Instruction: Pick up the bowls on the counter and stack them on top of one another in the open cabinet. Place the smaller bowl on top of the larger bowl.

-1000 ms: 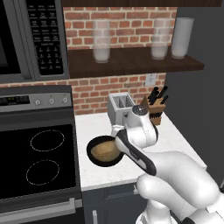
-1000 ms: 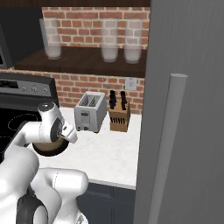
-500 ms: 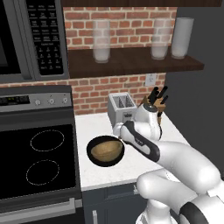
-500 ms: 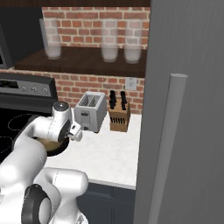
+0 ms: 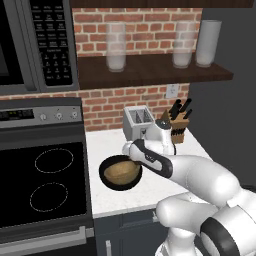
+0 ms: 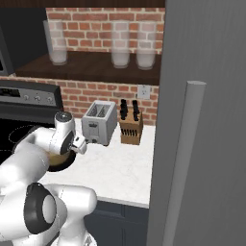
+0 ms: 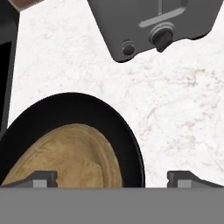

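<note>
On the white counter (image 5: 150, 190) the smaller tan wooden bowl (image 5: 121, 171) rests inside the larger glossy black bowl (image 5: 106, 180), next to the stovetop. My gripper (image 5: 130, 155) hangs open just above the black bowl's right rim, with nothing between its fingers. In the hand view the fingertips (image 7: 43, 178) straddle that rim (image 7: 129, 135), with the tan bowl (image 7: 65, 153) below on the left and my gripper (image 7: 113, 179) at the bottom. From the right, my gripper (image 6: 79, 144) covers most of the tan bowl (image 6: 57, 159). The open cabinet shelf (image 5: 150, 75) is above.
A grey toaster (image 5: 137, 120) stands just behind the bowls, with a knife block (image 5: 177, 127) to its right. Three tall glasses (image 5: 116, 47) occupy the shelf. The black stovetop (image 5: 45, 180) lies to the left and the microwave (image 5: 30, 45) above it. A tall grey panel (image 6: 206, 120) bounds the right.
The arm's elbow has shifted, but the hand has barely moved and stays over the black bowl's right rim, still partly covering the bowls from the right. The bowls have stayed put and the jaws have stayed open.
</note>
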